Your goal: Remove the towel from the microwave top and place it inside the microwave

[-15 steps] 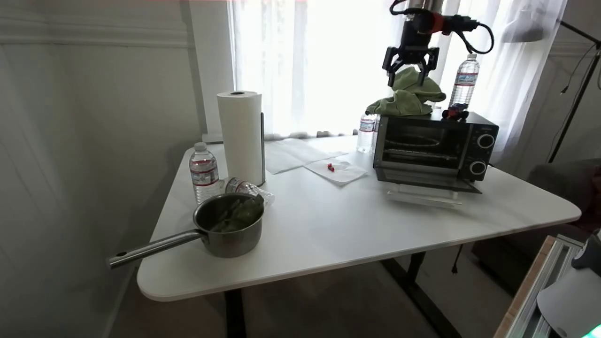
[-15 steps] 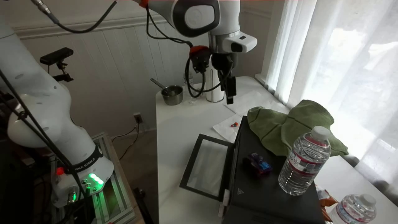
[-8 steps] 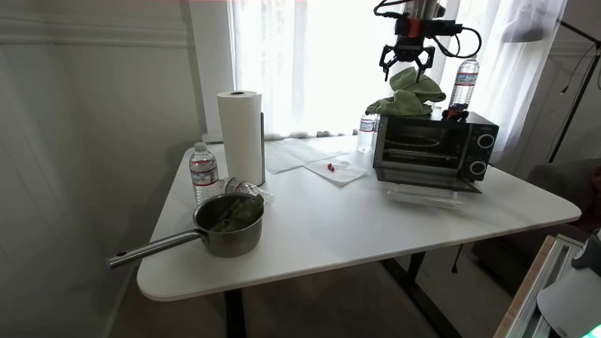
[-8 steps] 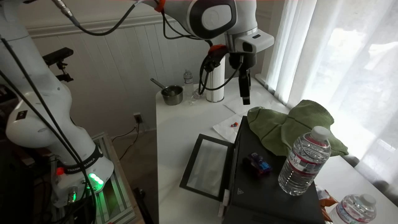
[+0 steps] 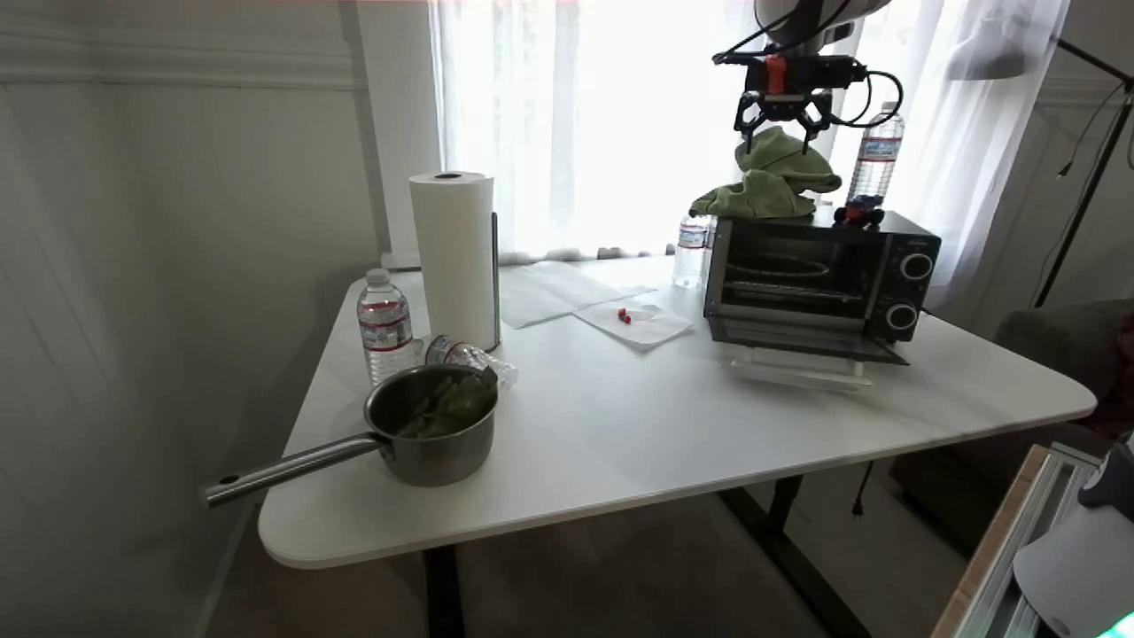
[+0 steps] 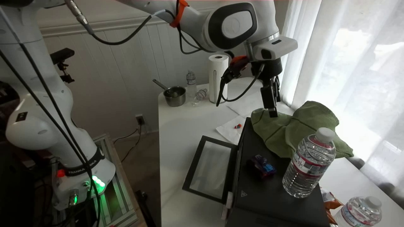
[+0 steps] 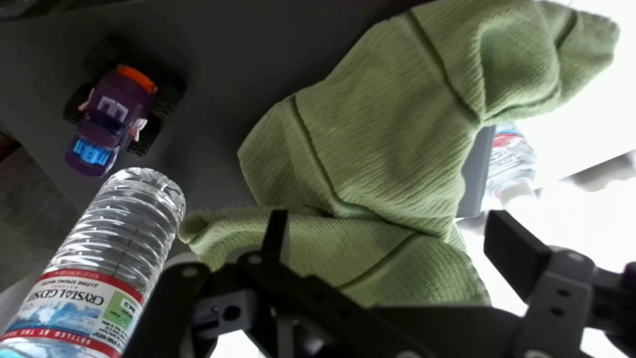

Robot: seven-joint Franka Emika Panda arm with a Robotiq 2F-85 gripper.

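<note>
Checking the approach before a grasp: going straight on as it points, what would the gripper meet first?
Probably the green towel on the toaster oven: the open gripper points down toward it, though depth is unclear.

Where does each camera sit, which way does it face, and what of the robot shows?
Wrist view: on the arm, looking down at the towel on the microwave; the fingers show at the bottom.
In an exterior view: above the microwave's end of the table, facing down toward the pot; much of the arm and its base show.
In an exterior view: opposite the curtains, facing them across the table; arm's end and fingers at top, part of the base at right.
Both exterior views show the towel, microwave, pot and fingers.
</note>
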